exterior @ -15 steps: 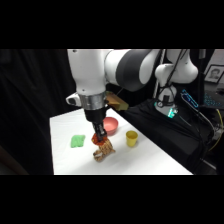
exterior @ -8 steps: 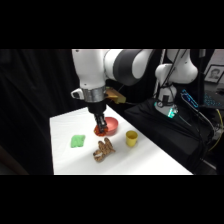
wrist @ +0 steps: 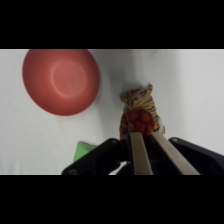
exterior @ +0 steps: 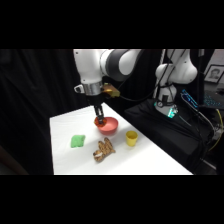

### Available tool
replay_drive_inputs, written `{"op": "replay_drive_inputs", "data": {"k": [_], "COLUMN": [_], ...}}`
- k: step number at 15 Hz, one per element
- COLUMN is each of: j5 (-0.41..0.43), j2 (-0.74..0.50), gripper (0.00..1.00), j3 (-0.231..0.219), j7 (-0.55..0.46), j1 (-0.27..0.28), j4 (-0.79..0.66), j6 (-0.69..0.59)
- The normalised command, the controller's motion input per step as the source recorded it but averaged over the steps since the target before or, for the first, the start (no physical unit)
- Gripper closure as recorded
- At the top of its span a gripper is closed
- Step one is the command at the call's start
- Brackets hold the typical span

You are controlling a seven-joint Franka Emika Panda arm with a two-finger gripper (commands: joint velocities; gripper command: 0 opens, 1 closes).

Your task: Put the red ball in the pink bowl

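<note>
The gripper (wrist: 142, 131) has its two fingers clamped on the red ball (wrist: 137, 121), which hangs in the air between them, close under the wrist camera; it is a small orange-red sphere with a mottled, slightly pitted skin, and only its top half shows past the fingertips; beyond it, on the table (wrist: 200, 80), lies a striped tiger toy (wrist: 142, 100), and farther off the pink bowl (wrist: 61, 81), empty, shallow and round, sits to one side. From the side the ball (exterior: 99, 120) hangs at the near rim of the bowl (exterior: 108, 126); so the carry looks nearly done; I judge the arm should centre the ball over the bowl's hollow, lower it close, then part the fingers so it does not bounce out.
</note>
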Motion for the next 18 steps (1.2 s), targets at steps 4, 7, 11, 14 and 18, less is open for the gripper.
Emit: {"op": "replay_drive_inputs", "data": {"k": [4,7,11,14,18], "j5": [0.194,0.193,0.153,0.085,0.019], "j2": [-0.24,-0.25,-0.24,-0.22,-0.19], "gripper": [0.96,0.96,0.96,0.96,0.96], "j3": [-0.047,-0.051,-0.056,-0.053,-0.042], "j7": [-0.22,-0.22,-0.2,-0.17,-0.13], "j1": [-0.118,-0.109,-0.087,-0.059,-0.035], "j4": [-0.23,-0.25,-0.27,-0.28,-0.3], "j6": [0.08,0.09,0.14,0.27,0.35]}}
